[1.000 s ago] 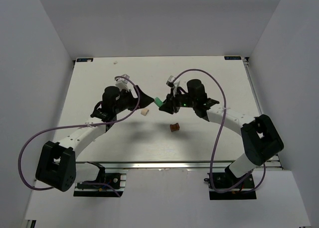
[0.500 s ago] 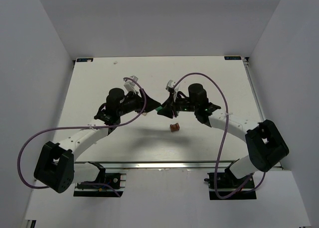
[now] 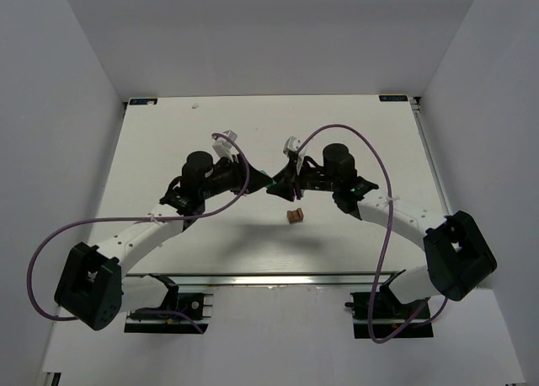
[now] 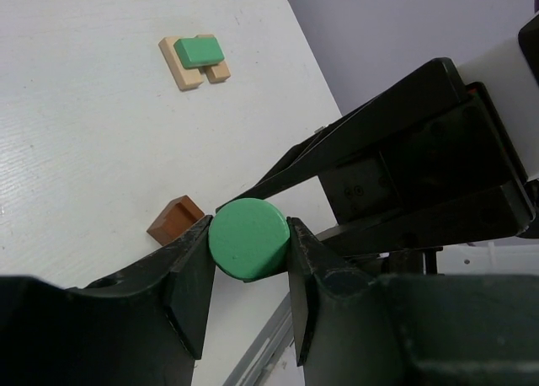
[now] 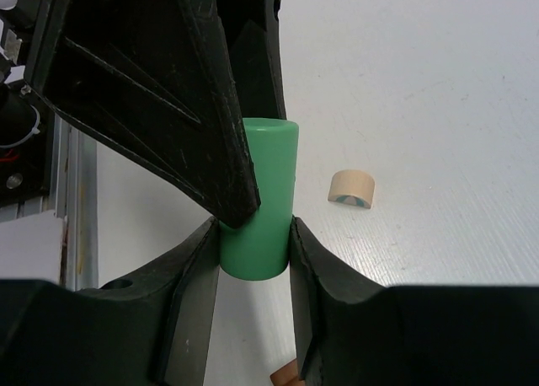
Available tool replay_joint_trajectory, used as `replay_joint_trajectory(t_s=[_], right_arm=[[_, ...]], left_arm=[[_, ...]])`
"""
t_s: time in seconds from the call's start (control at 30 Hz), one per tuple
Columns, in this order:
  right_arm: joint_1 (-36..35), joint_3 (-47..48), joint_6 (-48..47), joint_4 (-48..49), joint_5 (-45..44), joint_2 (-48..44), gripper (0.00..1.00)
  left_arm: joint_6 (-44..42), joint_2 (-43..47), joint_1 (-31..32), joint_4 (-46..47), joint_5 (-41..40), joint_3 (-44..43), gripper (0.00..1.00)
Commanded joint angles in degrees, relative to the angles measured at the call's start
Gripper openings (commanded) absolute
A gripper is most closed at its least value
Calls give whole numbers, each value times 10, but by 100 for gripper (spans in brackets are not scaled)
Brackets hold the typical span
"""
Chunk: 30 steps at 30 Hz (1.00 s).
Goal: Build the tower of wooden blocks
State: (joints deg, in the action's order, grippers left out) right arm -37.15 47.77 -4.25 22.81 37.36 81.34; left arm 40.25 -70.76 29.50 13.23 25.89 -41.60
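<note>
Green cylinder (image 4: 248, 237) is being clamped by both left gripper (image 4: 248, 244) and right gripper (image 5: 255, 241), being held off the table (image 3: 168, 133) near its middle; brown block (image 3: 294, 215) lying close by

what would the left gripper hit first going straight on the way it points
The right gripper, nose to nose with the left gripper; both are shut on one green cylinder, so seemingly no gap.
</note>
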Motion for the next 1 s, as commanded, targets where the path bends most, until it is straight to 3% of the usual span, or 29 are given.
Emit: replay_joint_trajectory(t_s=[0.0, 0.3, 0.4, 0.57, 0.67, 0.77, 0.8, 0.87, 0.97], right_arm=[[-3, -7, -18, 5, -2, -18, 4], [-4, -15, -31, -8, 0, -30, 5], [-4, -19, -31, -6, -4, -35, 5], [-3, -15, -30, 0, -2, -34, 7], [-4, -10, -29, 0, -9, -30, 8], [-3, -7, -24, 0, -18, -27, 20], [-3, -6, -23, 0, -21, -27, 39], [-4, -7, -21, -1, -32, -27, 44], [-4, -11, -16, -12, -56, -33, 69]], left_arm=[[-10, 37, 2, -9, -22, -8, 48], [-21, 36, 2, -35, -25, -23, 54], [-19, 34, 2, -26, -9, -25, 47], [-22, 29, 5, -24, -5, -30, 27], [-22, 26, 8, -22, 2, -35, 23], [-26, 22, 12, -29, 1, -44, 13], [-29, 19, 11, -31, 0, -51, 8], [-37, 17, 13, -44, -6, -62, 6], [-59, 6, 14, -75, -29, -95, 4]])
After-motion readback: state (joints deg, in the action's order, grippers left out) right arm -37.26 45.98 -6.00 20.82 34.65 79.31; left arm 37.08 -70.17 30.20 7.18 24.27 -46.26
